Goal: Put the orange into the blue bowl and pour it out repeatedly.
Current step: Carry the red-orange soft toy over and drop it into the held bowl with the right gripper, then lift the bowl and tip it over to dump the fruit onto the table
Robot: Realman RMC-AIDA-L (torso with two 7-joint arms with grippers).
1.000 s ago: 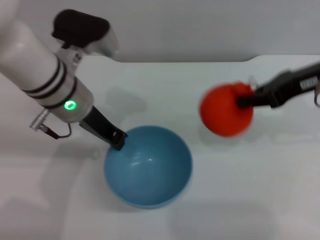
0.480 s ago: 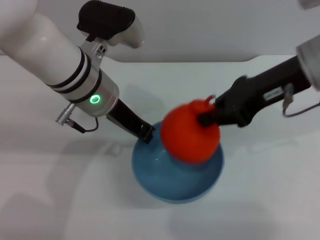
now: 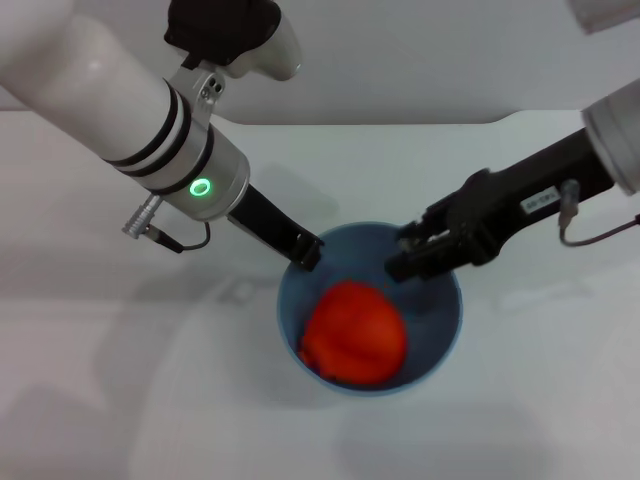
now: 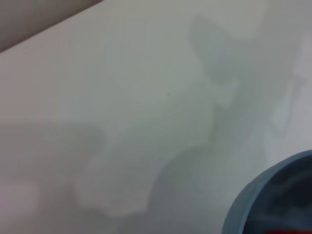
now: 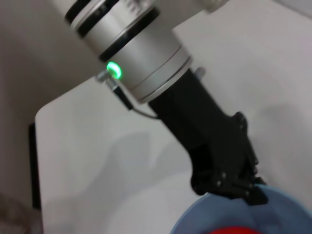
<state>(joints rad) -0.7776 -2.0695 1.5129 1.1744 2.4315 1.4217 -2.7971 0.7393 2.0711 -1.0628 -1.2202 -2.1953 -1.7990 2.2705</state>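
orange sits inside the blue bowl, low in the basin toward the near side, free of both claws; in the right wrist view only a red sliver of it shows at the bowl's edge. Bowl is held above the white desk, upright. Left claw is clenched on the bowl's far-left rim, black fingers pinching the wall, and the right wrist view shows the same grip from across the bowl. Right claw hangs over the far-right rim, just above the inside, released, nothing between its fingers, apart from the fruit. Placing looks done, so the step in hand is judged to be the pour: right arm should clear the bowl first so it doesn't block the tip. Left arm then lifts slightly and rolls the wrist so the open side faces away from the held rim, slow enough that the round fruit rolls out onto bare desk and not off the edge. One-point rim pinch on a glossy wall may slip under the fruit's weight, keep the grip firm and the tilt gradual
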